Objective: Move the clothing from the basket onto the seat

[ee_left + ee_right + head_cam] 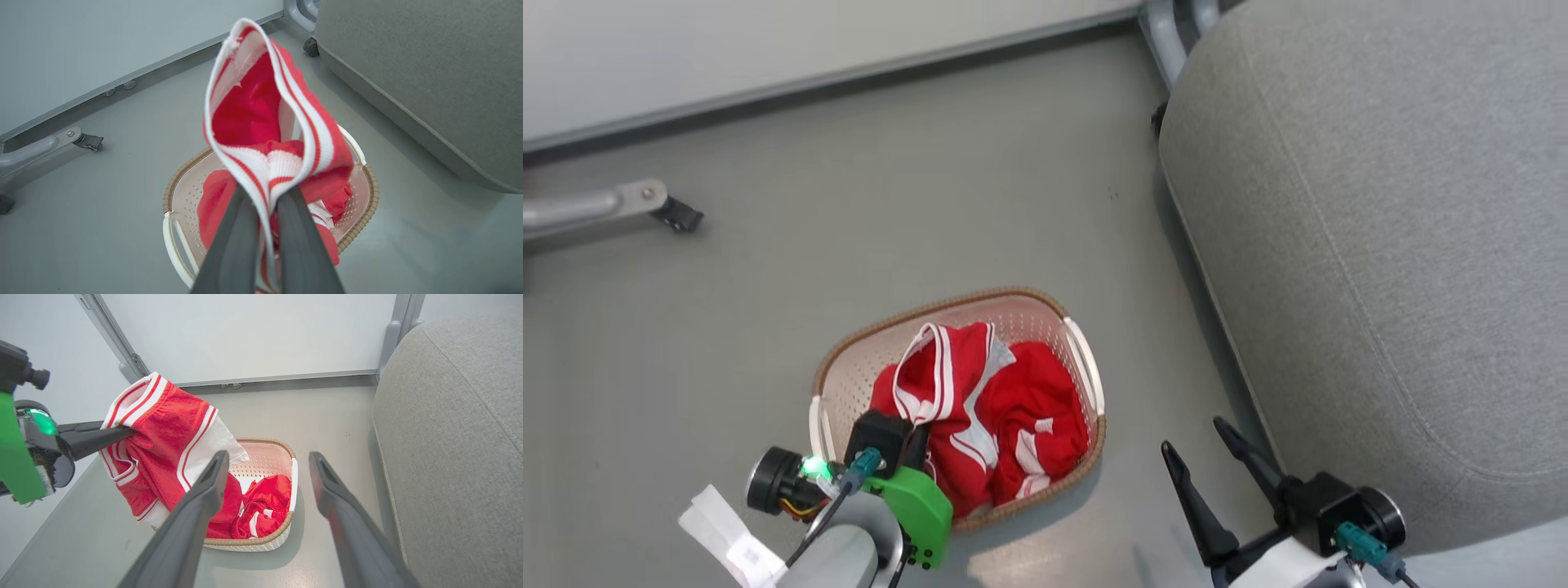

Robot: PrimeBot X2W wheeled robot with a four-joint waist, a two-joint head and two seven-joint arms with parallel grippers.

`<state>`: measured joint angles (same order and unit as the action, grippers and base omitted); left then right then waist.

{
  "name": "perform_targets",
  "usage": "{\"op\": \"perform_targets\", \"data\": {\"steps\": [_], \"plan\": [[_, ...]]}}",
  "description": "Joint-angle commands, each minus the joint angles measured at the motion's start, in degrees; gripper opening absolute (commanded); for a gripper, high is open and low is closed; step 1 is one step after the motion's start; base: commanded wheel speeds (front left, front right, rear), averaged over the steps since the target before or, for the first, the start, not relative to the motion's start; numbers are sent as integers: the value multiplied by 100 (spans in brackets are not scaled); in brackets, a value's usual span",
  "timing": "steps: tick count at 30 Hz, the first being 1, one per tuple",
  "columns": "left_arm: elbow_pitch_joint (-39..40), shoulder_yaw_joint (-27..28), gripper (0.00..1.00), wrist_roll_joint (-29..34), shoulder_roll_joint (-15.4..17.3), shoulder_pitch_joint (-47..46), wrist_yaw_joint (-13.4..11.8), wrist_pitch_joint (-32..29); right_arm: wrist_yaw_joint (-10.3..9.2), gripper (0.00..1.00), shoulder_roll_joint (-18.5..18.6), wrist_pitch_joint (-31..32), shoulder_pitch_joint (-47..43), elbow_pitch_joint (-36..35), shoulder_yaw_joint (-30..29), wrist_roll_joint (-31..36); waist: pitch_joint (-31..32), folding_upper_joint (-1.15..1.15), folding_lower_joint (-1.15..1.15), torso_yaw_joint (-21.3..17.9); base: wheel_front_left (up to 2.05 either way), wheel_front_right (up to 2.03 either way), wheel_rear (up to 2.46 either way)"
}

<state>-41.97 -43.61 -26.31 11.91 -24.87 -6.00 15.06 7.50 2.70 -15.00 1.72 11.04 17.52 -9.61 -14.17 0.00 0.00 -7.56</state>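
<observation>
Red clothing (245,110) waistband pinched in left claw (265,194), basket (249,541) below it; right claw (268,456) gaping, empty, seat (449,437) to its right.

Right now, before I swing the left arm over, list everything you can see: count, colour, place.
lifted garment: 1, red with white stripes and a ribbed striped band, hanging above the basket
second garment: 1, red with white trim, crumpled inside the basket
laundry basket: 1, cream perforated with a brown rim, on the floor beside the seat
seat: 1, light grey fabric, to the robot's right
metal leg: 1, grey with a black caster, far left on the floor
wall panel: 1, pale, behind the basket
left gripper: shut on the lifted garment's band
right gripper: open, between basket and seat
</observation>
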Motion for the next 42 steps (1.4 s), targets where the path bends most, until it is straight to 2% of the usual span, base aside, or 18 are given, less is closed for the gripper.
{"op": "perform_targets", "data": {"steps": [1, 6, 15, 25, 42], "plan": [[80, 47, 0, 33, 12, 194, -4, 17, -2, 100, 34, -28, -191, 42, 25, -20, 1276, 0, 0, 52, 0, 0, 0], [438, 219, 0, 116, 6, 460, -25, 12, -2, 100, 31, -28, -422, 165, 201, 69, 1717, 0, 0, 73, 0, 0, 0], [1218, 502, 0, 274, 19, 419, -70, 12, -2, 100, 31, -28, -489, 202, 303, 91, 1928, 0, 0, 128, 0, 0, 0], [2087, 504, 0, 259, -93, -33, -25, -174, -2, 100, 29, -28, -405, 161, 478, -13, 1857, 0, 0, 265, 0, 0, 0], [3218, 74, 0, 169, -601, -718, 156, -797, -2, 100, 29, -28, 481, 86, 1100, -308, 1501, 0, 0, 396, 0, 0, 0]]}}
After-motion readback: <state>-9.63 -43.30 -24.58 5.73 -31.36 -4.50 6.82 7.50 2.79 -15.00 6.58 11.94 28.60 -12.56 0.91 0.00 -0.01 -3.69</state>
